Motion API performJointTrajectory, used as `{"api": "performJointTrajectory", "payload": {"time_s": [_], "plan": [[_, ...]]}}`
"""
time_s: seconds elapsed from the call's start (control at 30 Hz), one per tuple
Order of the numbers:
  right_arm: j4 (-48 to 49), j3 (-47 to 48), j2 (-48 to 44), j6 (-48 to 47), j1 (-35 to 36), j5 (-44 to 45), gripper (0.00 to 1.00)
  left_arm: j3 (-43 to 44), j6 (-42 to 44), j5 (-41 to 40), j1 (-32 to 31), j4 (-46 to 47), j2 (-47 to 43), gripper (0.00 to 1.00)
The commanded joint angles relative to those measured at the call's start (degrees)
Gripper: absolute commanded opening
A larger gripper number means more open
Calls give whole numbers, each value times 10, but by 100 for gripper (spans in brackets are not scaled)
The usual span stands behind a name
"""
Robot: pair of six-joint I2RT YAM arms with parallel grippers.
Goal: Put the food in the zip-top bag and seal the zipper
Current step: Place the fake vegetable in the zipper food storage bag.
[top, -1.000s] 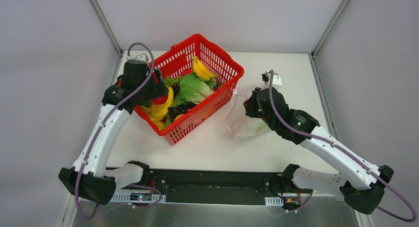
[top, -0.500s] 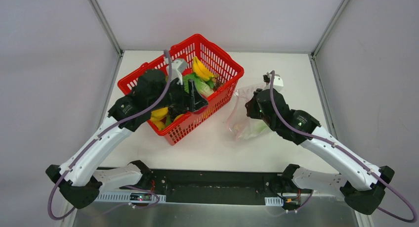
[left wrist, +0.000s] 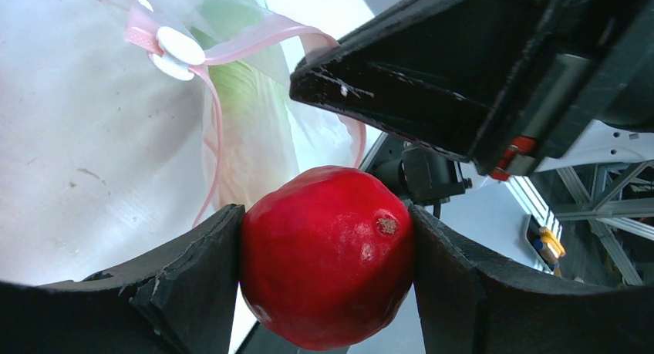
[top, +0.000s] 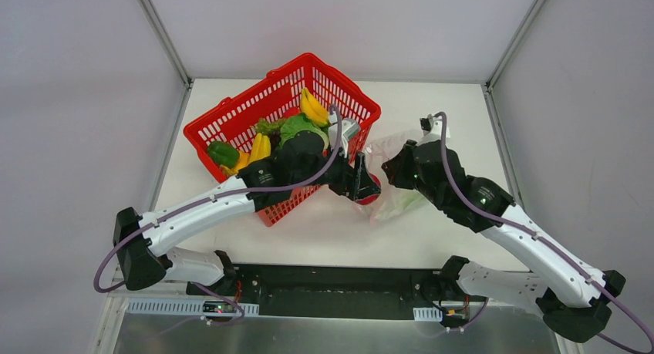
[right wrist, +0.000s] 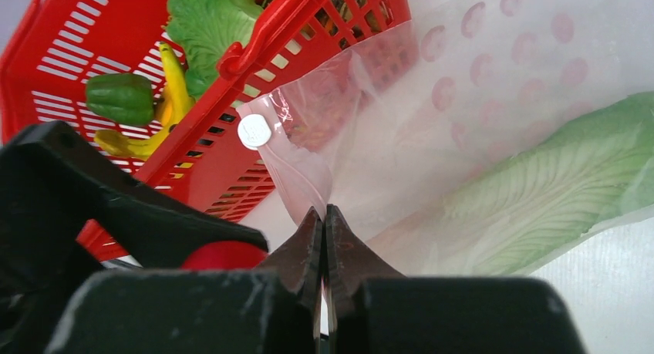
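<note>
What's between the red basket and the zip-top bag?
The left tool, holding a red fruit beside the zip-top bag; top view shows it.

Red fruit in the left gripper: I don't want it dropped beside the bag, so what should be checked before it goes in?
1. Red fruit clamped firmly between the left gripper's fingers: ok.
2. Right gripper pinched shut on the edge of the bag, holding it up: ok.
3. Bag mouth unzipped, pink strip parted in a loop: ok.
4. Mouth wide enough for the fruit: cannot tell.
5. Slider at one end of the mouth: ok.
6. Room left beside the cabbage already inside: ok, it seems.
</note>
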Motion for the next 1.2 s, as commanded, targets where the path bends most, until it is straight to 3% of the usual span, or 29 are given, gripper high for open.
{"api": "performJointTrajectory", "payload": {"time_s": [0.0,0.2,0.43,0.63,0.93,1.17], "plan": [[2,30,-32,26,0,-19,0,-15,-24,-38,-12,121,9,24],[-11,36,-48,55,0,-52,0,-37,-48,-113,-18,159,12,24],[-3,37,-70,100,1,-101,0,8,-34,-183,-19,88,27,24],[-13,55,-75,117,1,-71,0,84,-10,-162,-31,29,50,27],[-24,90,-92,114,1,6,0,194,-18,-51,-45,-18,110,31],[-40,112,-46,71,2,-5,0,179,-35,-99,-45,-43,106,33]]}}
